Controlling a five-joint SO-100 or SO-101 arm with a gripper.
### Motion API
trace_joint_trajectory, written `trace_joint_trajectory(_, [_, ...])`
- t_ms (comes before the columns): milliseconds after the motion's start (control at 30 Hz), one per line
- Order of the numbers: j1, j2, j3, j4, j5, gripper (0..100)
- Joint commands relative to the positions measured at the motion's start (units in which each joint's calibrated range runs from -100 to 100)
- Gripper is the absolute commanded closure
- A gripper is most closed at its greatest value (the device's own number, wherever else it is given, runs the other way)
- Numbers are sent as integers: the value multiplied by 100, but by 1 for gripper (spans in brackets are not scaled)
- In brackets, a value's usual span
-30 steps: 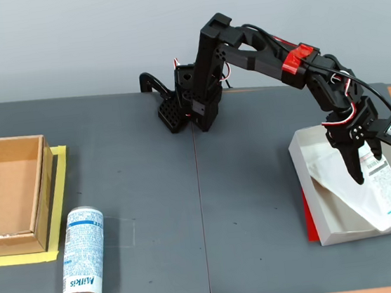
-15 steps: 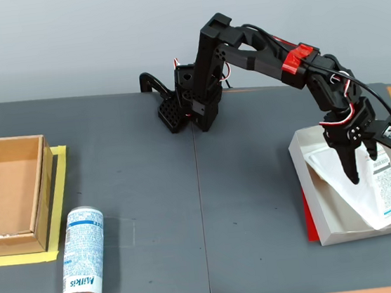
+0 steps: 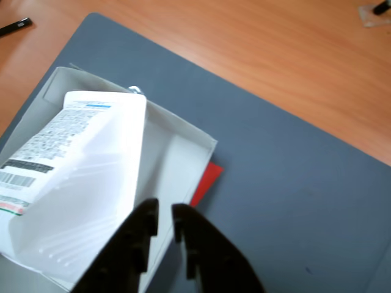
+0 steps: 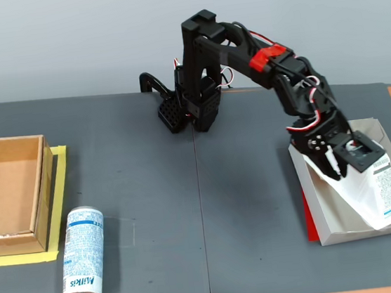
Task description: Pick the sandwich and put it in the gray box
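Sandwich lying in the gray box, gripper empty above it

The sandwich point(image 4: 362, 194) rests slanted inside the gray box point(image 4: 374, 229), its barcode label toward the right wall in the fixed view and one corner leaning on the box's rim; a red sheet point(image 4: 307, 218) shows under the box's left edge. The gripper point(image 3: 164, 218) hangs over the box's left part with its jaws nearly together and nothing between them. Far across the bench point(image 4: 189, 211), the Milkis can point(image 4: 83, 255) lies beside the brown cardboard box point(image 4: 9, 196)
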Motion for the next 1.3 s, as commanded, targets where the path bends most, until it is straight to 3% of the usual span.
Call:
trace_joint_trajectory(0, [377, -655, 249, -4, 20, 98])
trace_joint_trajectory(700, [2876, -4317, 4564, -65, 25, 98])
trace_joint_trajectory(1267, [3107, -7505, 7892, -21, 25, 98])
